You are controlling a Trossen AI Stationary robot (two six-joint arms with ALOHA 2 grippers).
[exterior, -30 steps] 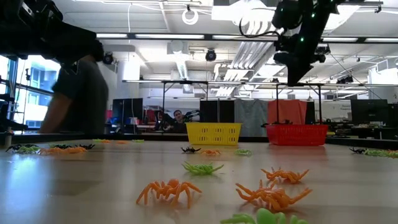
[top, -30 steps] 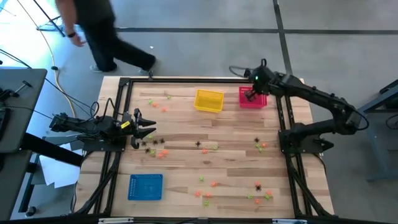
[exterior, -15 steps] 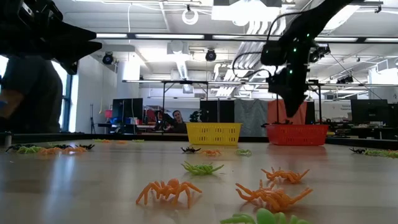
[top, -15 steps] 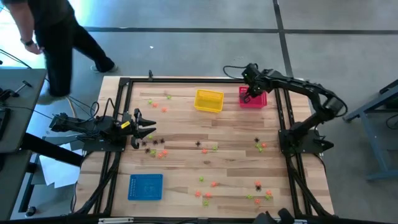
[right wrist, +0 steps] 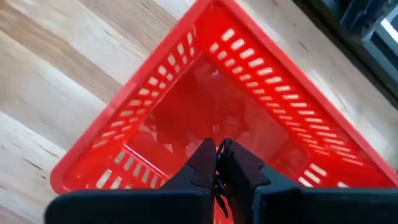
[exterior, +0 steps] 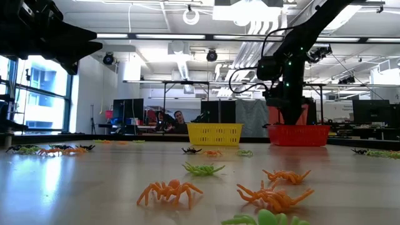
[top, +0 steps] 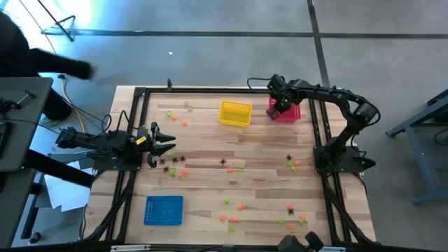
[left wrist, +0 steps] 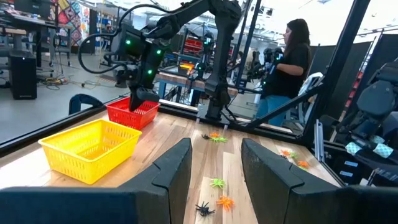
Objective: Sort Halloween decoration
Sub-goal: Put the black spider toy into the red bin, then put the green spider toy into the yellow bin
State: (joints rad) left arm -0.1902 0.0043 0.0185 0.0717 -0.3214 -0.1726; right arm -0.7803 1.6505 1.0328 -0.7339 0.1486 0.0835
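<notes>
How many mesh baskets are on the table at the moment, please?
3: the yellow basket at the far edge's middle, the red basket beside it toward the right arm, and the blue basket near the front on the left arm's side.

My high view looks straight down, far enough to take in the whole surface (top: 266,150) and both arms. My low view sits at surface height, facing level across into the room. My left wrist view looks across the boards toward the yellow basket (left wrist: 90,149) and red basket (left wrist: 132,113); the low view shares both. My right wrist view points down, very near, into the red basket.
</notes>
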